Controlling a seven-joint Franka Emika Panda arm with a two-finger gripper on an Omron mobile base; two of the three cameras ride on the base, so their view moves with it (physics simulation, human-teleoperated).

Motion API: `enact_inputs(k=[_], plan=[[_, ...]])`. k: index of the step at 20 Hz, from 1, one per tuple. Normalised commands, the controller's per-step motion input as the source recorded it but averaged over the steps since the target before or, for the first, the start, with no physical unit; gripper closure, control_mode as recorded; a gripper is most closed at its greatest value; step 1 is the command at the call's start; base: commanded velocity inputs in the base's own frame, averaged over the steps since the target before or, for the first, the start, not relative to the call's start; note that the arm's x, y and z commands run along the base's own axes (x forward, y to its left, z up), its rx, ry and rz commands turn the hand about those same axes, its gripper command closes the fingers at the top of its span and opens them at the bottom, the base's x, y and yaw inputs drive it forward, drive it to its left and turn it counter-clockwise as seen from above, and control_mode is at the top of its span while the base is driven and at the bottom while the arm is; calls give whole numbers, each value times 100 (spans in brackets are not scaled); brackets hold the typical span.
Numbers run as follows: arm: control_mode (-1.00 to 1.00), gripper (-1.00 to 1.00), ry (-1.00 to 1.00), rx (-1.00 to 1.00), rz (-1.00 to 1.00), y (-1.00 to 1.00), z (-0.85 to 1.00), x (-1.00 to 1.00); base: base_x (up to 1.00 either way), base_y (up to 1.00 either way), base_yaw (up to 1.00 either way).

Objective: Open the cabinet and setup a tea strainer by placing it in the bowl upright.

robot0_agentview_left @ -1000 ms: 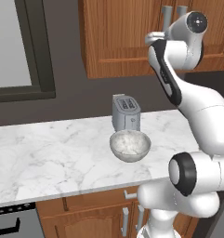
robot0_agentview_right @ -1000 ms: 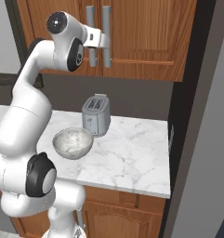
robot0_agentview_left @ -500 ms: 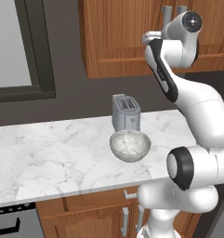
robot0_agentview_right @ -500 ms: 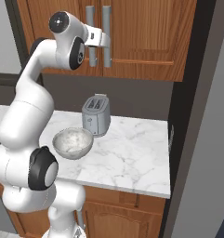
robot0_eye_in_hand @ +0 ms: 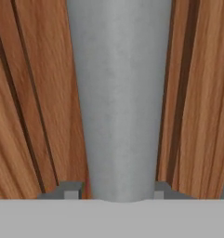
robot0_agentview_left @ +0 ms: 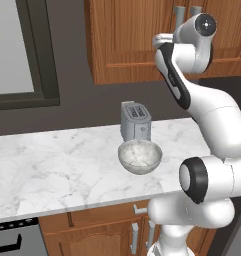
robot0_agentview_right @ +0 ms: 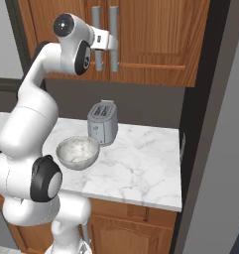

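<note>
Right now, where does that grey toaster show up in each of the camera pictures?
Left base view: the toaster stands mid-frame on the marble counter, just behind the bowl.
Right base view: the toaster is left of centre, behind the bowl.
Hand view: not in it.
Shared landmark: the bowl.

- Even, soft, rendered light, moderately bright, with no glare anywhere.
- The marble counter is the brightest surface; the wall behind it is dim grey.
- No shadow shows under the bowl.
- The hand view is soft and blurry, the grey bar handle looming very close.
</note>
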Motion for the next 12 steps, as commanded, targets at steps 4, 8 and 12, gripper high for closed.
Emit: enact_inputs(k=[4,8,12], plan=[[-100,100,0,0,0,0,0,28,0,0,0],[-100,100,0,0,0,0,0,21,0,0,0],[-100,100,0,0,0,1,0,3,0,0,0]])
